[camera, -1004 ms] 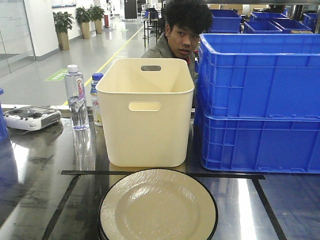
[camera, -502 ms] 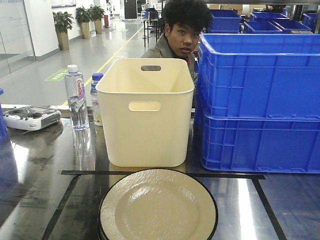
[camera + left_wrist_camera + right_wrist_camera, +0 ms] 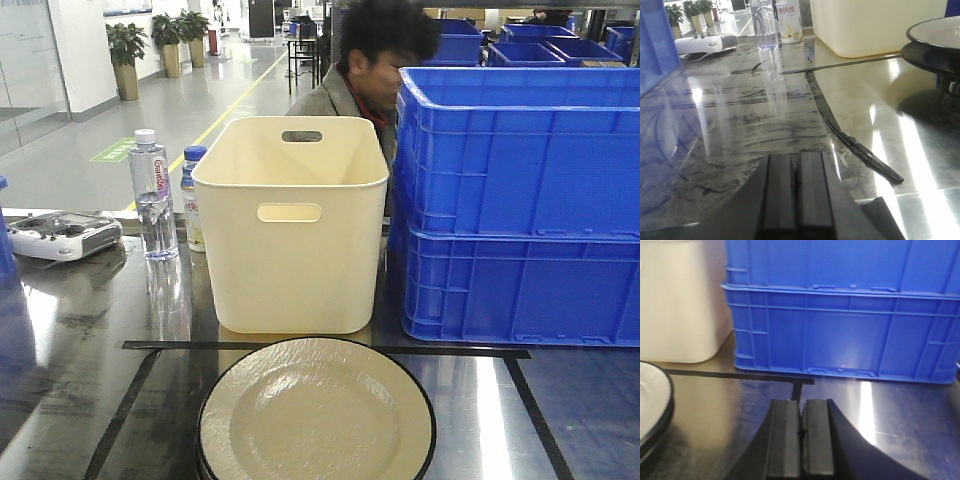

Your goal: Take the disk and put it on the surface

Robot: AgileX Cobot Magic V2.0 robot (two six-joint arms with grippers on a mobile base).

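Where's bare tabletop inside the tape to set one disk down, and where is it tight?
Bare metal tabletop lies left of the disk stack, bounded by the left tape line. Another free strip sits right of the stack, before the right tape line. Behind the stack it is crowded: the cream bin and blue crates stand close.

Front view: set high above the counter (image 3: 60, 400), facing forward across the disk (image 3: 316, 412) toward the cream bin (image 3: 290, 225) and blue crates (image 3: 520, 200). Left wrist view: close above the counter, looking over the left tool (image 3: 796, 192) toward the bottle (image 3: 764, 22). Right wrist view: close, behind the right tool (image 3: 801, 437), facing the crates. Shared by all: disk, cream bin, black tape (image 3: 320, 347).
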